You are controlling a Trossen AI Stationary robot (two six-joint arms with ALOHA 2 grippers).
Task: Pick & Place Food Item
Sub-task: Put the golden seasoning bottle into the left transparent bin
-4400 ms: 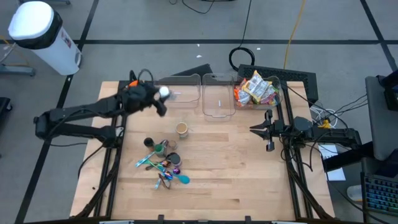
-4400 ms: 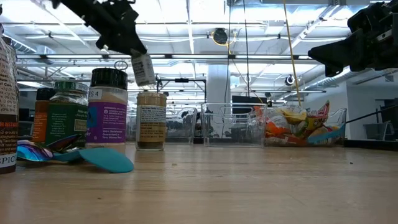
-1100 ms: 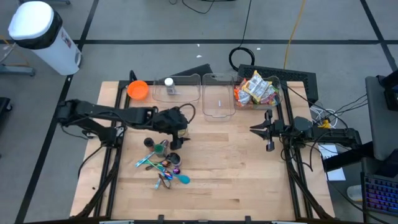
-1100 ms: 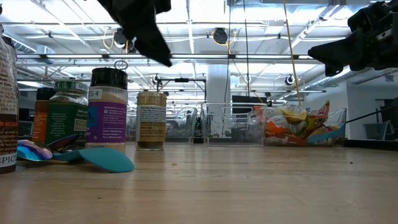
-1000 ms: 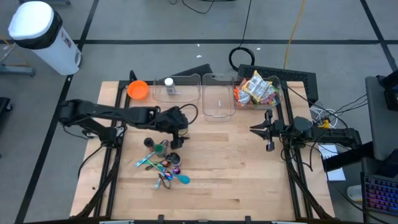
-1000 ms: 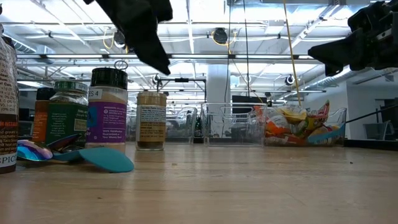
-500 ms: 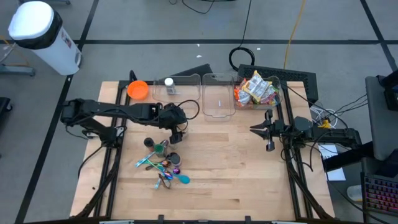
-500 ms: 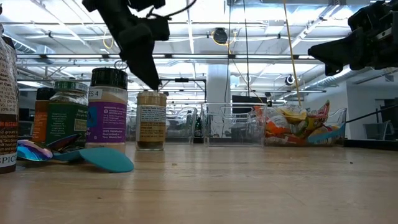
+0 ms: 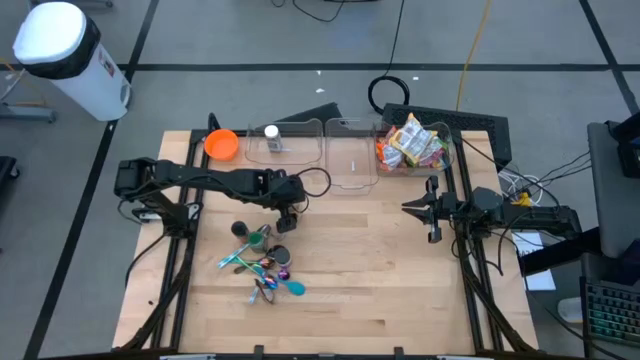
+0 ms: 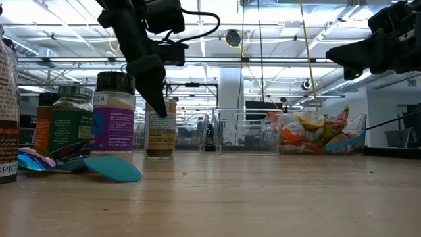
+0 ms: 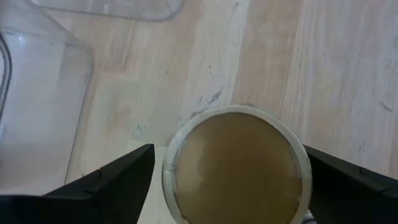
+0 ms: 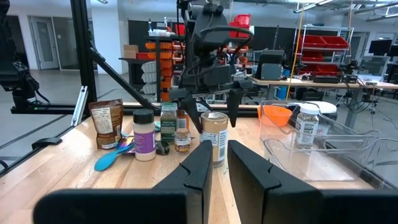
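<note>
Left gripper [image 9: 288, 214] dropped from over bins, now spread wide astride spice jar [image 9: 291, 208] | jar on table, ungrasped | one white-capped jar [image 9: 272, 135] binned | right gripper [image 9: 431, 211] parked, clenched, empty

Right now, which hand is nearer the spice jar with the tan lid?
Left. The left hand hangs open straight over the spice jar, one finger on each side of its lid. The right hand waits far off by the table's right edge.
</note>
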